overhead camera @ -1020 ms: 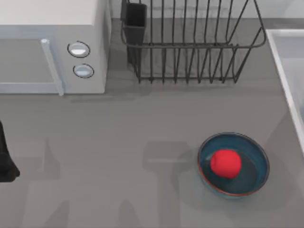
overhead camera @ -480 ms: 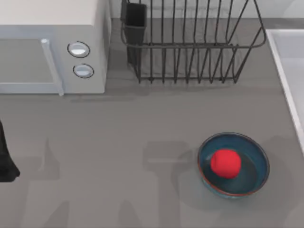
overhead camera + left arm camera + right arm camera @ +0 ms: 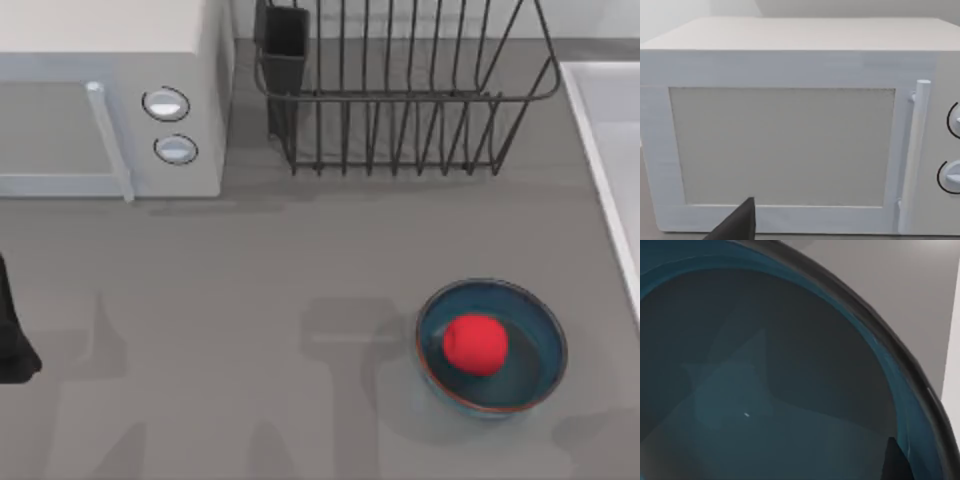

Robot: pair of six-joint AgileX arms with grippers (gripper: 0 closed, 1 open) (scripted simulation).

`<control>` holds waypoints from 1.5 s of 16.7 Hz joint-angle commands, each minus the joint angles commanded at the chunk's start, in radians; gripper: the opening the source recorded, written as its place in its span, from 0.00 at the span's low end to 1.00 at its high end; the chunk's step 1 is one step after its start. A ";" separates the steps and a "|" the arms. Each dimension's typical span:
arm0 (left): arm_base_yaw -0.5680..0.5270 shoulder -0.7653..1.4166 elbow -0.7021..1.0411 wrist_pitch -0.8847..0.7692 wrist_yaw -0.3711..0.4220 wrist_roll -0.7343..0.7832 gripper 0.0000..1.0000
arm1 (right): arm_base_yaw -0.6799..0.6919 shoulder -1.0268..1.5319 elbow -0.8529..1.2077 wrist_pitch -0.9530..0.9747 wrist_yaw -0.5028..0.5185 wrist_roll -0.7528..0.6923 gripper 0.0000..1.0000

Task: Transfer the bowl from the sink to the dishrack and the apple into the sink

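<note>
**Right hand tight over the bowl; apple waiting on the counter**

- Right hand (image 3: 896,462) pressed close above the bowl (image 3: 765,390), looking straight into its teal interior, dark rim curving past. Round thing, so no long axis to line up with; only the rim to take. Whether apart or together: cannot tell from the sliver in view.
- Pale strip beyond the rim in the right wrist view, probably the wall of the sink (image 3: 590,120), though too little visible to be sure. Judged: bowl lying in the sink, off the top view's right edge.
- Dishrack (image 3: 400,100) at the far side of the counter (image 3: 250,300), left of the sink. Likely path for the bowl: up, then across toward the rack.
- Apple (image 3: 475,344) resting inside a second bowl (image 3: 492,346) near the sink's rim. Nearer the right arm by a wide margin.
- Left hand (image 3: 737,222) parked at the counter's left edge, facing the microwave (image 3: 110,100). State not tellable.
- Against half a second ago: apple, second bowl, rack unmoved. Soft shadow beside the second bowl slid toward the near edge, hinting at right-arm motion.
</note>
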 joint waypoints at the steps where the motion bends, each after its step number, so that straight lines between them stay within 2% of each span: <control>1: 0.000 0.000 0.000 0.000 0.000 0.000 1.00 | -0.011 -0.022 -0.012 -0.014 -0.002 -0.010 0.00; 8: 0.000 0.000 0.000 0.000 0.000 0.000 1.00 | -0.002 -0.032 -0.014 -0.011 0.004 -0.006 0.00; 11: 0.000 0.000 0.000 0.000 0.000 0.000 1.00 | 0.092 -0.021 0.005 0.078 0.056 0.055 0.00; 15: 0.000 0.000 0.000 0.000 0.000 0.000 1.00 | 0.361 0.015 0.036 0.297 0.189 0.195 0.00; 25: 0.000 0.000 0.000 0.000 0.000 0.000 1.00 | 1.246 0.120 0.026 1.101 0.642 0.618 0.00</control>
